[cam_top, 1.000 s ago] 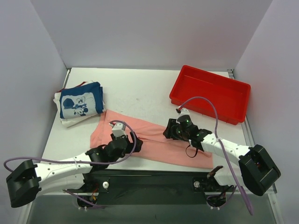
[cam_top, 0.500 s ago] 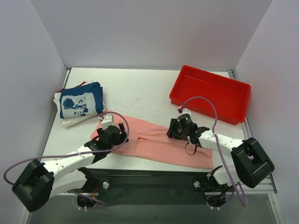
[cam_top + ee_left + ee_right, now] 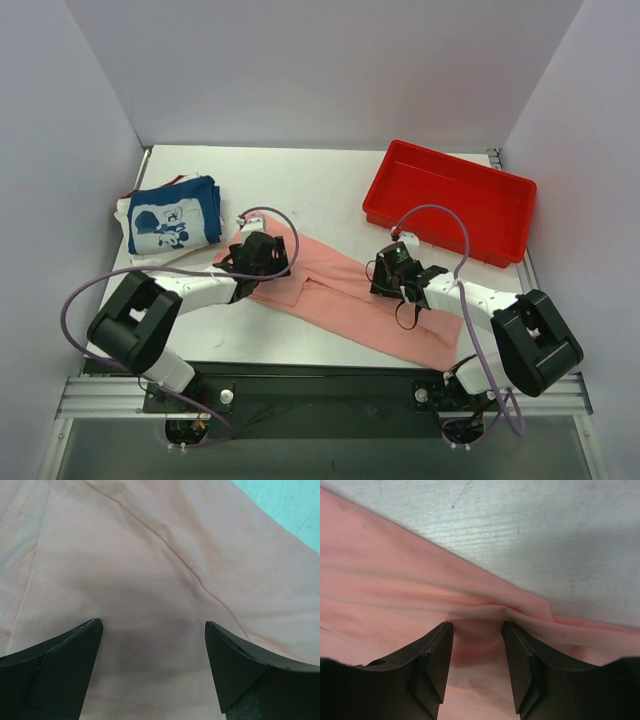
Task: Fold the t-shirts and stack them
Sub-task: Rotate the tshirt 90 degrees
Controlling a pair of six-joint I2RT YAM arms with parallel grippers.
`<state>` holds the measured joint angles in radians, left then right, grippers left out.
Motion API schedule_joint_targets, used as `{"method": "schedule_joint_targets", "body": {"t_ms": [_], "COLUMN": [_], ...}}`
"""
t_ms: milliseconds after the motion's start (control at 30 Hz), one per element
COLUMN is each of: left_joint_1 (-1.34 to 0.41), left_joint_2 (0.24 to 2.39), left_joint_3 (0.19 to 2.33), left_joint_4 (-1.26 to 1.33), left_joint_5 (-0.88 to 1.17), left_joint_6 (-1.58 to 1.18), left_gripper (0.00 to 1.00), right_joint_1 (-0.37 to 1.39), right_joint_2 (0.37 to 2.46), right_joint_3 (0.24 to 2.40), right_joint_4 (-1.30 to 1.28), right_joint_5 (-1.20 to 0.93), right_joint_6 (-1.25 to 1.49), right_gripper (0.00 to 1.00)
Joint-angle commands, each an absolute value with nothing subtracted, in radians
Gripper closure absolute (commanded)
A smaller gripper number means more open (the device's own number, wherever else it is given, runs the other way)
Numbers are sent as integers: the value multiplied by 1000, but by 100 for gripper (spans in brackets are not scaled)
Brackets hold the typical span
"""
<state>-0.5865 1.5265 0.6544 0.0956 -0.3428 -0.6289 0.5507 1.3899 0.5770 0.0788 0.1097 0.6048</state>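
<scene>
T-shirt [image 3: 340, 300] in salmon pink, left tool [image 3: 152, 630] wide open over it, right tool [image 3: 477, 630] part open on a raised fold

salmon-pink t-shirt [image 3: 340, 300]: soft matt cloth; red tray [image 3: 450, 195]: glossy plastic; table [image 3: 300, 190]: matt, scuffed.

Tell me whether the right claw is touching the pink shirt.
Touching. The right wrist view shows the right claw part open on a puckered fold of the pink shirt, with the cloth wrinkling at both tips.
</scene>
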Motion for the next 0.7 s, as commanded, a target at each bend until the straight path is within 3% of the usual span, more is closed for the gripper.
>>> {"method": "schedule_joint_targets", "body": {"t_ms": [0, 267, 667], "left_joint_1": [-560, -489, -354], "left_joint_2": [1627, 1854, 1974], "left_joint_3": [747, 998, 1235], "left_joint_4": [126, 45, 2], "left_joint_5": [-241, -109, 44], "left_joint_6": [-594, -551, -505], "left_gripper": [5, 5, 6], "right_joint_1": [540, 540, 610], "right_joint_2": [1407, 1402, 1385], "right_joint_3": [594, 601, 568], "right_joint_4": [-54, -77, -64], "right_joint_5": [183, 169, 92], "right_joint_6": [620, 629, 672], "right_gripper": [54, 54, 54]}}
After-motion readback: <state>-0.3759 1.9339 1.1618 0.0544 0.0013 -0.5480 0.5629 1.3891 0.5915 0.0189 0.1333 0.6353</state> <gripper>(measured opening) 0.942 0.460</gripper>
